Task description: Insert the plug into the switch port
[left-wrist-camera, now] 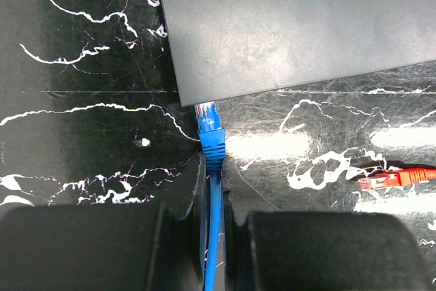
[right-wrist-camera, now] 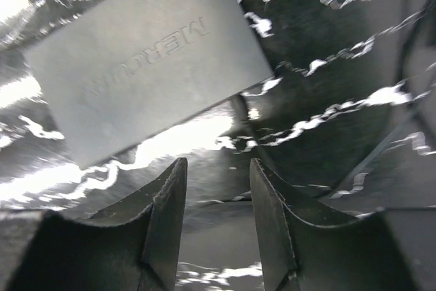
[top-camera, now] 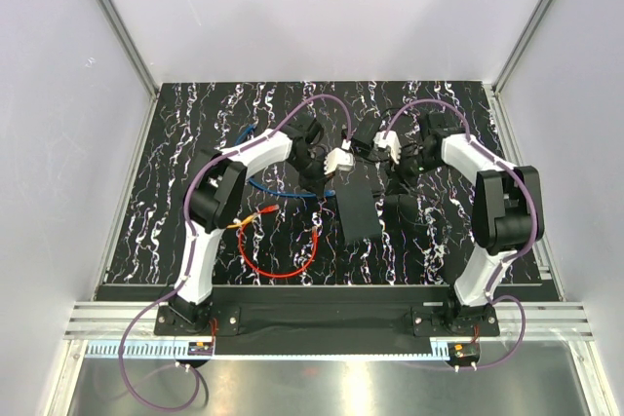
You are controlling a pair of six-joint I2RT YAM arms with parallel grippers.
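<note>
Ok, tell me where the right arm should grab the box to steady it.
Probably from above, the right end effector closing across two opposite side edges of the box, away from the corner where the blue plug sits. It lies flat, so only those thin sides offer opposed faces.

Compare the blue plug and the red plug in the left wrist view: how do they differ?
The blue plug has its cable pinched in the left end effector; the red plug lies free on the table. The blue plug's tip is at the edge of the black box; the red plug lies apart from it. Both are cable ends with coloured boots.
</note>
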